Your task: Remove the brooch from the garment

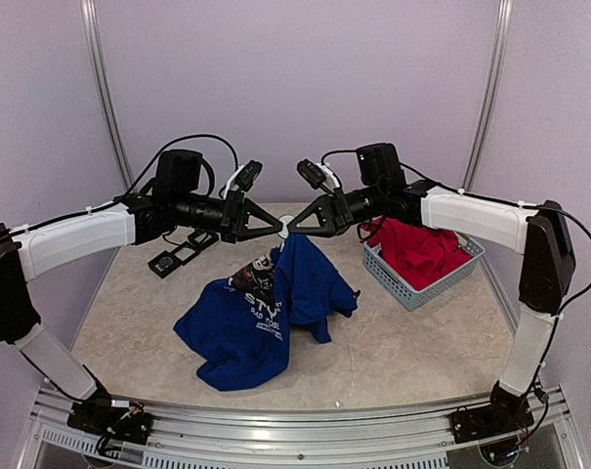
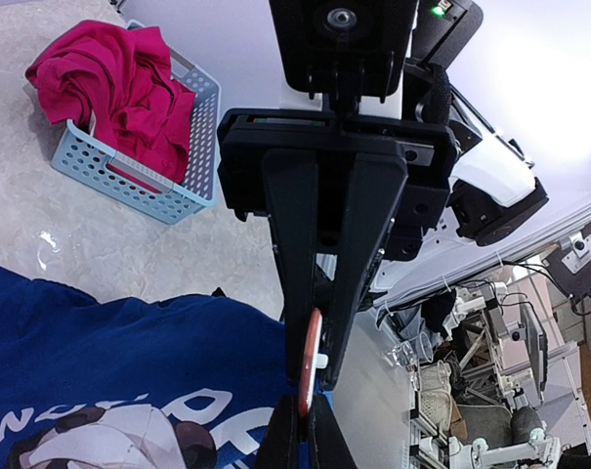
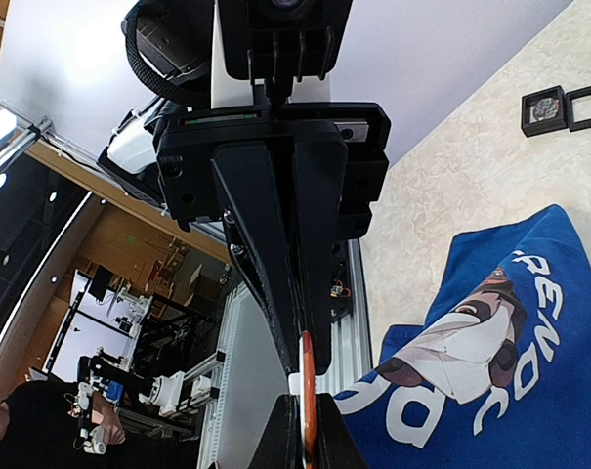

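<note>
**Top view.** I see the table (image 1: 422, 342) with both arms reaching inward from its sides, forearms roughly level above it. The left gripper (image 1: 278, 227) and right gripper (image 1: 293, 227) meet tip to tip over the middle. The shirt (image 1: 246, 332) hangs from that meeting point, its upper part drawn into a peak and the rest heaped on the table. Right of it stands the basket (image 1: 412, 288), holding the red garment (image 1: 422, 249). Two black boxes (image 1: 178, 256) lie to the left, behind the shirt. The brooch is a small whitish disc between the gripper tips here.

**Left wrist view.** Here I see the brooch (image 2: 310, 357), a reddish disc seen edge-on with a white fitting on one face, just above the shirt's print (image 2: 129, 435). The right gripper faces the camera, its jaws closed on the disc's far rim. The left gripper's own jaws are closed on the near rim. I cannot tell whether cloth is pinched too. This view also shows the basket.

**Right wrist view.** I see the same pinch from the other side. This view shows the boxes, not the basket.
</note>
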